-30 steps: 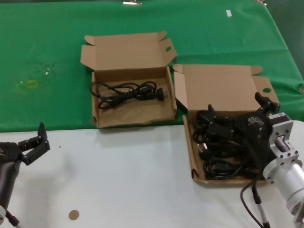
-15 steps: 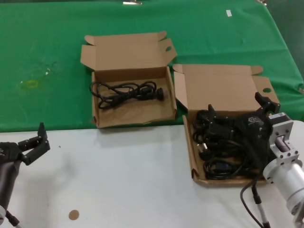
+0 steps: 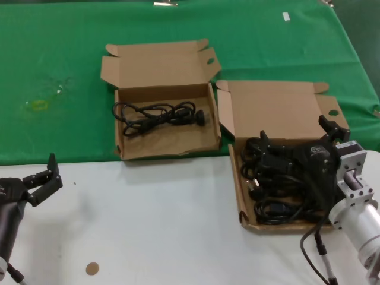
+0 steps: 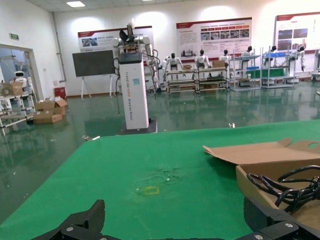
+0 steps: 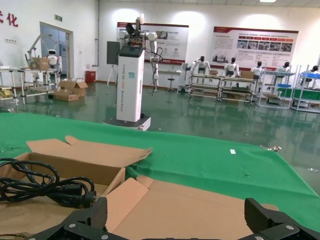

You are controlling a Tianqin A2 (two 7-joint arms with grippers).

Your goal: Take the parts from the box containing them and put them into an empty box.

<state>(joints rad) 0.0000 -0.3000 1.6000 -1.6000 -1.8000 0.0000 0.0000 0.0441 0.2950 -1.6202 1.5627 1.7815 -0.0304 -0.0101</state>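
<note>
The box containing the parts (image 3: 235, 178) stands at the right, its lid (image 3: 279, 110) folded back, with several coiled black cables (image 3: 273, 184) inside. My right gripper (image 3: 297, 136) hangs open just over those cables with nothing between its fingers; in the right wrist view the right gripper (image 5: 177, 222) faces the lid (image 5: 200, 205). The other box (image 3: 166, 153), further left with a ragged front rim, holds one black cable (image 3: 160, 116), which also shows as the cable (image 5: 47, 186) and the cable (image 4: 292, 187). My left gripper (image 3: 43, 180) waits open over the white table at the near left.
A green cloth (image 3: 59, 59) covers the far half of the table, with a yellowish mark (image 3: 38, 105) on it. The near half is white tabletop (image 3: 154, 225) with a small brown disc (image 3: 91, 268). The two cartons stand almost touching.
</note>
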